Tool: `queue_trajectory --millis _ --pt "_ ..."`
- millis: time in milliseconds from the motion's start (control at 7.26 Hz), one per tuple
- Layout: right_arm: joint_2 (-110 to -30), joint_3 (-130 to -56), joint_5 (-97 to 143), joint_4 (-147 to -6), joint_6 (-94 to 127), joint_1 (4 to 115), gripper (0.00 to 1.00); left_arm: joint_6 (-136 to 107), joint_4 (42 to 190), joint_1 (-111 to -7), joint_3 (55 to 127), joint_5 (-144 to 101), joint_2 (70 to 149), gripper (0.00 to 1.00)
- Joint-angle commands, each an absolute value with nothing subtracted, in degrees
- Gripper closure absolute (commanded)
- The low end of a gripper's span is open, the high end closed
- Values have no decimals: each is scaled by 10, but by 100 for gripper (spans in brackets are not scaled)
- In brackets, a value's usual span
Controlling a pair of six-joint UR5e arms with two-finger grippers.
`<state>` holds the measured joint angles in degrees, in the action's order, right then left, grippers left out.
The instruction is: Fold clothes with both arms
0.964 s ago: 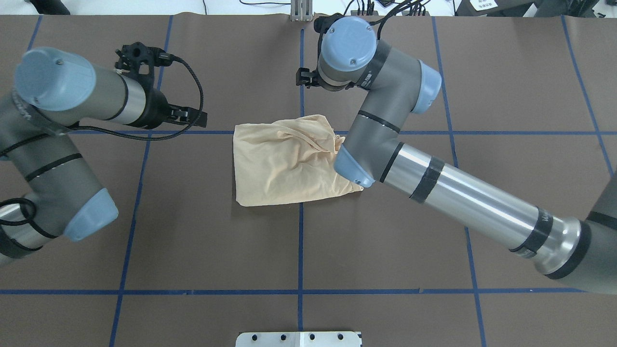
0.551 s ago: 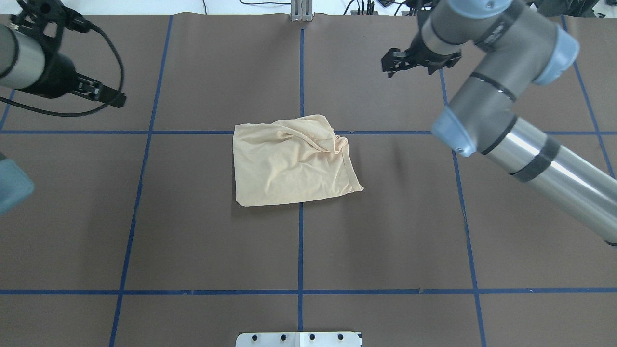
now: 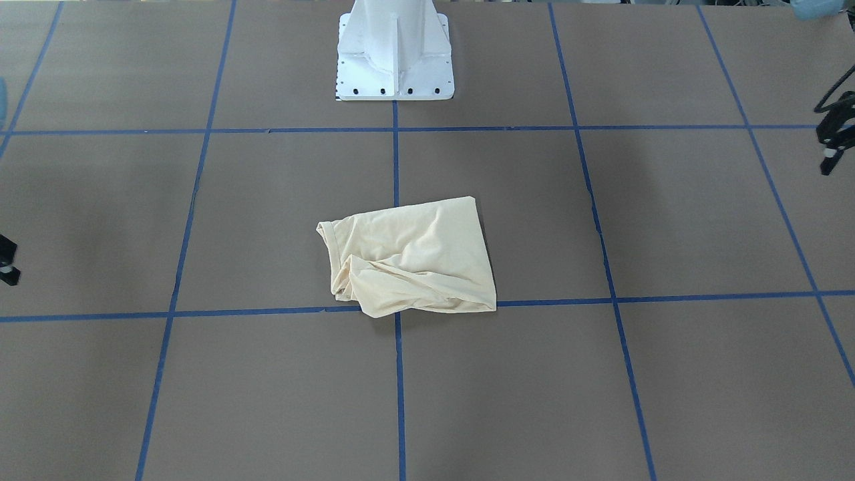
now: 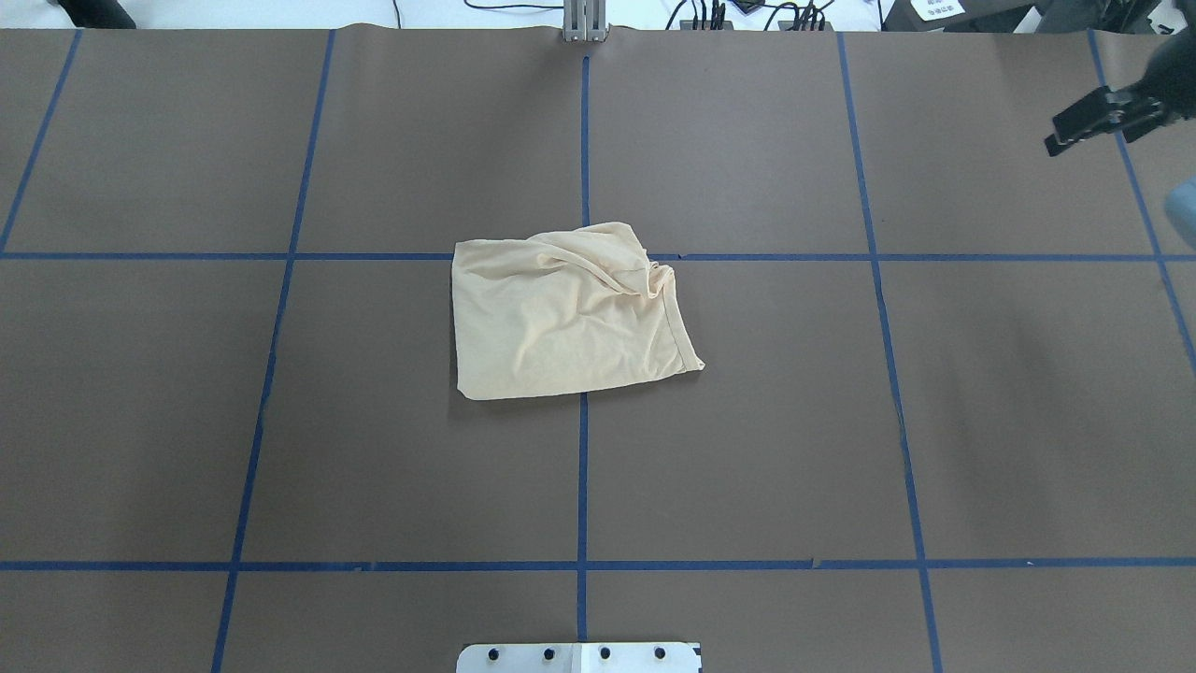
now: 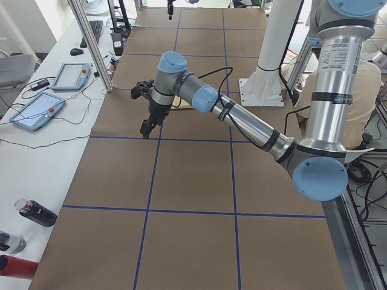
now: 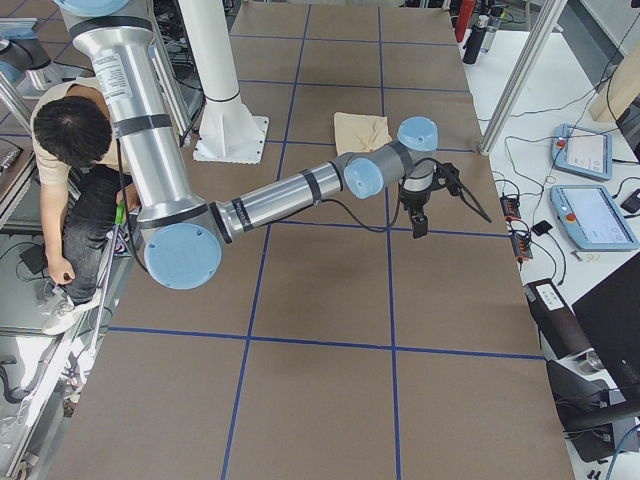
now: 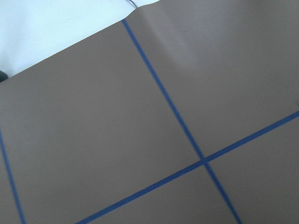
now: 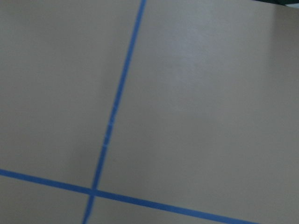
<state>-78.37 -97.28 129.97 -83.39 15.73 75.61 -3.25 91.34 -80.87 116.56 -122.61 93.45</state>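
Lying near the middle of the worktop (image 4: 280, 421), the shirt (image 4: 565, 318) was seen folded into a rough rectangle, apart from both grippers and held by neither. It was laid across the crossing of two blue tape lines (image 4: 582, 486). It was smooth on the side toward the robot and bunched into creases along its far edge, toward the robot's right. A hemmed edge was shown on its right side.

The right gripper (image 4: 1074, 131) was found over the far right corner of the worktop, well apart from the shirt. In the right side view it was pointed down from the right arm (image 6: 280, 200). Whether its jaws were parted or closed could not be told.

The left gripper (image 5: 146, 128) was hung from the left arm (image 5: 242, 118) above the far left part of the worktop and was cut off by the frame edge in the front view. Its jaws could not be judged either.

Brown cover, tape and part of the white bench were shown by the wrist cameras. A white pedestal (image 3: 395, 60) was set at the middle of the near edge. A person (image 6: 70, 130) was seated behind the robot, and two tablets (image 5: 35, 112) were laid on a white bench (image 5: 36, 157) past the far edge.
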Motion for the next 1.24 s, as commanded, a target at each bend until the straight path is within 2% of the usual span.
queue_trajectory --millis 0,275,413,551,688,826,1101 --pt "-913 -975 1317 -831 -5 853 0 -23 915 -878 1138 -1234 885 0" --pt "-989 -976 1311 -838 -68 913 0 -22 920 -891 1128 -1280 810 0" --pt "-995 -967 1315 -848 -67 914 0 -23 911 -890 1123 -1281 800 0" --pt "-990 -973 1317 -886 -61 914 0 -22 916 -891 1088 -1293 797 0" --pt "-996 -1002 1317 -895 -67 914 0 -2 918 -891 1067 -1329 787 0" --pt "-989 -1021 1316 -930 -68 911 0 64 924 -892 1072 -1343 755 0" --pt "-995 -1053 1316 -967 -69 898 0 77 917 -889 1068 -1354 769 0"
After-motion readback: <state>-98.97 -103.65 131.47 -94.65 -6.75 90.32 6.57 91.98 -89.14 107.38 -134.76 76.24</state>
